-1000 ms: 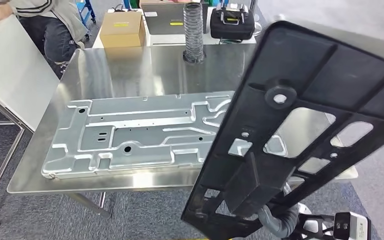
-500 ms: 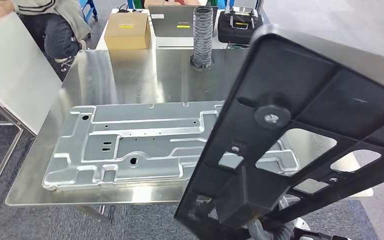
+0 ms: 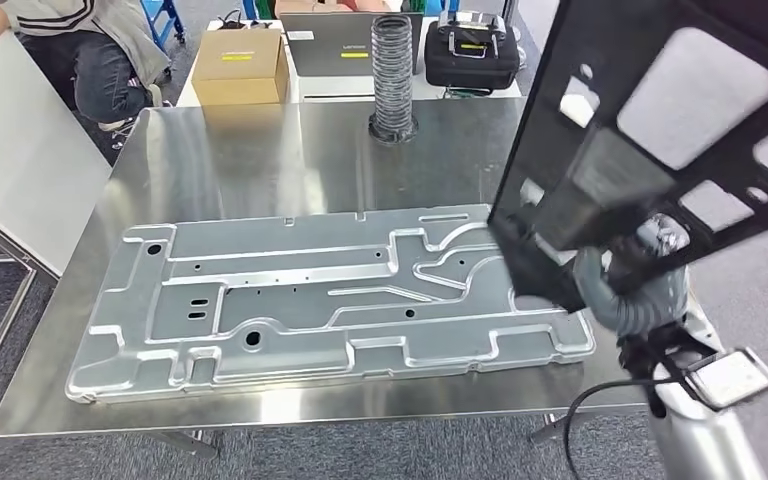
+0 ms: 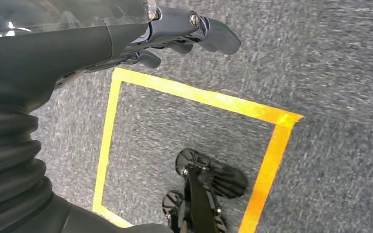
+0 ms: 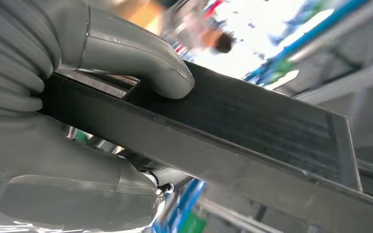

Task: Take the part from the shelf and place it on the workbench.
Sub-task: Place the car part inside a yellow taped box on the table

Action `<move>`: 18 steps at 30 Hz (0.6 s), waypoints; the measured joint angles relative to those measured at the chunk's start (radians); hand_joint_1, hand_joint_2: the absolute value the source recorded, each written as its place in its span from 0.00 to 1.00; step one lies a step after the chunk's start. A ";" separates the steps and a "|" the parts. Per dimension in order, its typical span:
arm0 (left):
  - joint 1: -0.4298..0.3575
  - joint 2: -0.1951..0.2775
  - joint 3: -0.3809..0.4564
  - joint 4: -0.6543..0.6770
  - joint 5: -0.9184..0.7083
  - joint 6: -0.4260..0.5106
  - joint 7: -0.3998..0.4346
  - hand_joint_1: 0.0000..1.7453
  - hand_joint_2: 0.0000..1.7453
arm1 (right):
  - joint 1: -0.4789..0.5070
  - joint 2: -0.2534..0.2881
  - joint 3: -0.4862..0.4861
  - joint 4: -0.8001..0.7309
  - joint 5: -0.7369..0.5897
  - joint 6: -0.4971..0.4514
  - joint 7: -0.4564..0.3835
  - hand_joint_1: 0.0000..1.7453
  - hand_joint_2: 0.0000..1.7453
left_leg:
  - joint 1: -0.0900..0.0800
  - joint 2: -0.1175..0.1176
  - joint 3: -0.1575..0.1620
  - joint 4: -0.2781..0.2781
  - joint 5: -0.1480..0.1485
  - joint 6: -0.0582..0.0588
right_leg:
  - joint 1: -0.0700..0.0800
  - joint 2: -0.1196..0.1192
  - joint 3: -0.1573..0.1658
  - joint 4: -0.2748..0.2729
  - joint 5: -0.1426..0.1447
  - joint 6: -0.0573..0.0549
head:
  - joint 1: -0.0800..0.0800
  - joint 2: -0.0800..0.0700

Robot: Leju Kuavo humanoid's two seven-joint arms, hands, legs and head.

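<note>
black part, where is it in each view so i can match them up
Head view: the black part fills the upper right, held up over the workbench.
Right wrist view: a dark slab running across the picture.
Left wrist view: not in it.
Shared landmark: the right hand gripping the part.

No text, brand or number is legible. Unreadable labels only, all located beyond the far edge of the table (image 3: 260, 160):
- Cardboard box (image 3: 240, 68): yellow label strip on the top face, print too small to read.
- Dark flat case (image 3: 345, 45), just beside the box: one yellow strip and one white tag, both illegible.
- Black bag (image 3: 472, 50): yellow tag, illegible.
</note>
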 joint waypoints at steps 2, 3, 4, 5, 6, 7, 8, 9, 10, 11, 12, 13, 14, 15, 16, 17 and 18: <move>-0.001 0.000 0.002 0.000 -0.001 -0.001 0.000 0.00 1.00 | -0.049 -0.016 -0.004 0.029 0.077 -0.018 0.033 1.00 1.00 | -0.004 -0.001 0.004 -0.020 0.000 0.012 | 0.002 0.002 -0.005 0.004 -0.001 0.010 | 0.001 0.000; -0.002 0.001 0.002 0.000 -0.003 -0.001 0.000 0.00 1.00 | -0.074 -0.024 -0.001 0.049 0.113 -0.020 0.053 1.00 1.00 | -0.004 -0.002 0.004 -0.021 0.001 0.019 | 0.001 0.003 -0.006 0.002 0.000 0.016 | 0.001 0.000; -0.003 0.001 0.003 0.000 -0.004 -0.002 -0.001 0.00 1.00 | -0.102 -0.031 0.006 0.073 0.152 -0.021 0.076 1.00 1.00 | -0.004 -0.002 0.005 -0.025 0.002 0.025 | -0.001 0.002 -0.007 0.006 -0.004 0.021 | 0.003 0.000; -0.003 0.001 0.004 0.000 -0.006 -0.003 -0.002 0.00 1.00 | -0.133 -0.038 0.017 0.099 0.192 -0.021 0.098 1.00 1.00 | -0.003 -0.002 0.007 -0.029 0.004 0.031 | -0.002 0.000 -0.013 0.020 -0.014 0.026 | 0.005 0.000; -0.005 0.001 0.005 0.000 -0.008 -0.004 -0.003 0.00 1.00 | -0.162 -0.044 0.031 0.128 0.236 -0.023 0.118 1.00 1.00 | -0.001 -0.001 0.009 -0.032 0.006 0.037 | -0.003 -0.002 -0.029 0.054 -0.032 0.030 | 0.007 0.000; -0.007 0.001 0.006 0.000 -0.010 -0.006 -0.005 0.00 1.00 | -0.189 -0.049 0.049 0.157 0.278 -0.025 0.134 1.00 1.00 | -0.001 -0.002 0.010 -0.034 0.007 0.041 | -0.004 -0.004 -0.055 0.108 -0.056 0.033 | 0.009 0.000; -0.008 0.001 0.006 0.000 -0.013 -0.007 -0.006 0.00 1.00 | -0.212 -0.052 0.069 0.188 0.314 -0.027 0.147 1.00 1.00 | -0.002 -0.002 0.010 -0.034 0.007 0.044 | -0.004 -0.005 -0.089 0.174 -0.082 0.035 | 0.009 0.000; -0.009 0.001 0.007 0.000 -0.015 -0.009 -0.008 0.00 1.00 | -0.236 -0.054 0.094 0.222 0.347 -0.028 0.159 1.00 1.00 | -0.003 -0.003 0.010 -0.034 0.006 0.046 | -0.004 -0.005 -0.123 0.235 -0.100 0.036 | 0.010 0.000; -0.009 0.001 0.007 0.000 -0.019 -0.012 -0.009 0.00 1.00 | -0.262 -0.055 0.125 0.261 0.378 -0.028 0.171 1.00 1.00 | -0.005 -0.003 0.011 -0.033 0.006 0.047 | -0.004 -0.005 -0.147 0.271 -0.102 0.036 | 0.010 0.000; -0.009 0.002 0.007 0.000 -0.023 -0.015 -0.011 0.00 1.00 | -0.290 -0.055 0.163 0.304 0.410 -0.028 0.183 1.00 1.00 | -0.006 -0.004 0.012 -0.033 0.005 0.047 | -0.004 -0.005 -0.155 0.272 -0.086 0.034 | 0.010 0.000; -0.010 0.002 0.007 0.000 -0.027 -0.019 -0.013 0.00 1.00 | -0.320 -0.054 0.205 0.348 0.439 -0.025 0.193 1.00 1.00 | -0.008 -0.005 0.014 -0.032 0.004 0.047 | -0.003 -0.005 -0.144 0.233 -0.053 0.030 | 0.010 0.000; -0.011 0.002 0.007 0.000 -0.031 -0.022 -0.014 0.00 1.00 | -0.350 -0.053 0.249 0.388 0.464 -0.021 0.200 1.00 1.00 | -0.009 -0.006 0.016 -0.032 0.002 0.046 | -0.002 -0.004 -0.118 0.166 -0.011 0.023 | 0.010 0.000; -0.012 0.001 0.007 0.000 -0.034 -0.026 -0.015 0.00 1.00 | -0.379 -0.050 0.294 0.426 0.481 -0.016 0.205 1.00 1.00 | -0.012 -0.006 0.017 -0.032 0.001 0.044 | 0.001 -0.004 -0.089 0.101 0.019 0.016 | 0.010 0.000; -0.013 0.001 0.007 0.000 -0.036 -0.030 -0.017 0.00 1.00 | -0.410 -0.043 0.339 0.463 0.493 -0.009 0.208 1.00 1.00 | -0.014 -0.007 0.017 -0.032 0.000 0.041 | 0.004 -0.004 -0.068 0.048 0.038 0.010 | 0.009 0.000; -0.014 0.000 0.008 0.000 -0.038 -0.034 -0.018 0.00 1.00 | -0.439 -0.034 0.385 0.498 0.502 -0.004 0.212 1.00 1.00 | -0.015 -0.007 0.015 -0.033 0.000 0.037 | 0.008 -0.004 -0.057 0.018 0.044 0.005 | 0.008 0.000; -0.015 0.000 0.008 0.000 -0.039 -0.037 -0.019 0.00 1.00 | -0.466 -0.022 0.429 0.533 0.508 0.001 0.217 1.00 1.00 | -0.015 -0.007 0.013 -0.035 0.001 0.032 | 0.011 -0.004 -0.054 0.010 0.040 0.003 | 0.007 0.000; -0.015 0.000 0.010 0.000 -0.039 -0.039 -0.019 0.00 1.00 | -0.491 -0.008 0.472 0.565 0.512 0.005 0.222 1.00 1.00 | -0.014 -0.007 0.013 -0.037 0.002 0.026 | 0.011 -0.004 -0.055 0.003 0.040 0.000 | 0.007 0.000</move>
